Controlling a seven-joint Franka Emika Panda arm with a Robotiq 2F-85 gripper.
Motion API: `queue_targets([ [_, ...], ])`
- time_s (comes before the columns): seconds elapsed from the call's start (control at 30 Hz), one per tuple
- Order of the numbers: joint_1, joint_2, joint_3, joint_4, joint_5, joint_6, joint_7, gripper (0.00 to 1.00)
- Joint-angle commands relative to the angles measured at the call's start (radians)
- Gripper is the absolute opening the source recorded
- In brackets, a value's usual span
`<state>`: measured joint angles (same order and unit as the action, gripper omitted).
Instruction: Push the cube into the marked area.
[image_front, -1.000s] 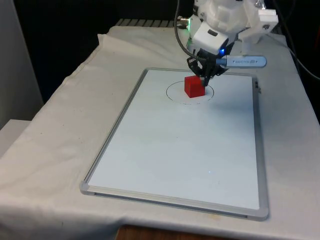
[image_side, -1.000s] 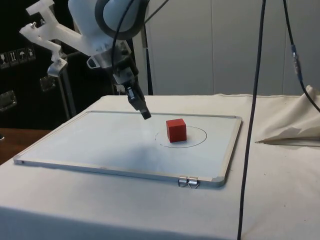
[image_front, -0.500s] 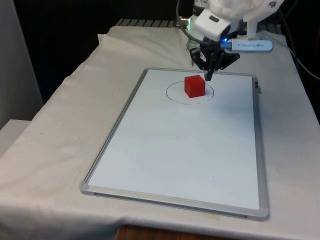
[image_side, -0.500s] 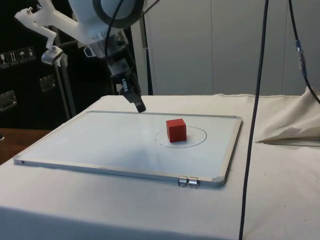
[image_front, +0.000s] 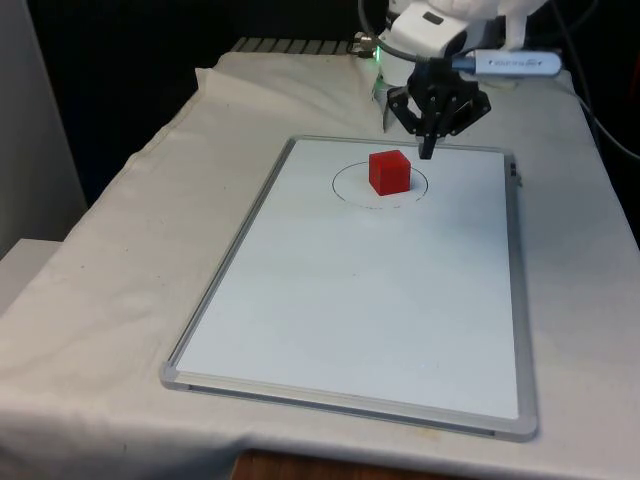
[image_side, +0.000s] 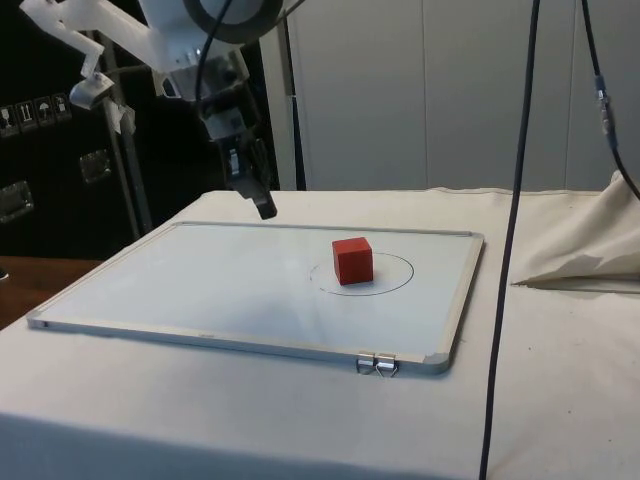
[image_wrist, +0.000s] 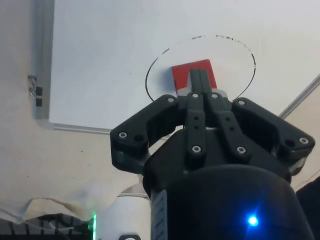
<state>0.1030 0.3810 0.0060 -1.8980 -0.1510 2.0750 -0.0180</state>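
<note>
On the cloth-covered tabletop (image_front: 120, 260) lies a whiteboard (image_front: 350, 310); its red cube (image_front: 389, 171) sits inside the drawn circle (image_front: 345, 188) (well centred). My pincer (image_front: 428, 152) hovers on the near side of it, fingers together.

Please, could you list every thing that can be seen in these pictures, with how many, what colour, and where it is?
cube: one, red, on the whiteboard, inside the drawn circle.
circle: one, thin dark line, drawn on the whiteboard near its far end, around the cube.
whiteboard: one, white with a silver frame, flat on the table.
clips: two, small and metal, on the whiteboard's frame near a corner.
cloth: one, white, covering the table under the whiteboard.
cables: two, dark, hanging down in the side view beside the whiteboard.
claw: one, black, fingers together, raised above the whiteboard, in front of the cube and not touching it.
arm: one, white, above the claw.
</note>
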Motion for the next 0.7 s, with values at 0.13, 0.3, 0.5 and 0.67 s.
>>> queue_targets([
  [0.13,-0.001,-0.009,0.005,0.001,0.016,0.027,0.033,0.0],
  [0.3,-0.001,-0.013,0.008,0.005,0.02,0.042,0.059,0.0],
  [0.5,-0.001,-0.016,0.011,0.008,0.021,0.053,0.085,0.0],
  [0.67,-0.003,-0.016,0.013,0.01,0.025,0.06,0.116,0.0],
])
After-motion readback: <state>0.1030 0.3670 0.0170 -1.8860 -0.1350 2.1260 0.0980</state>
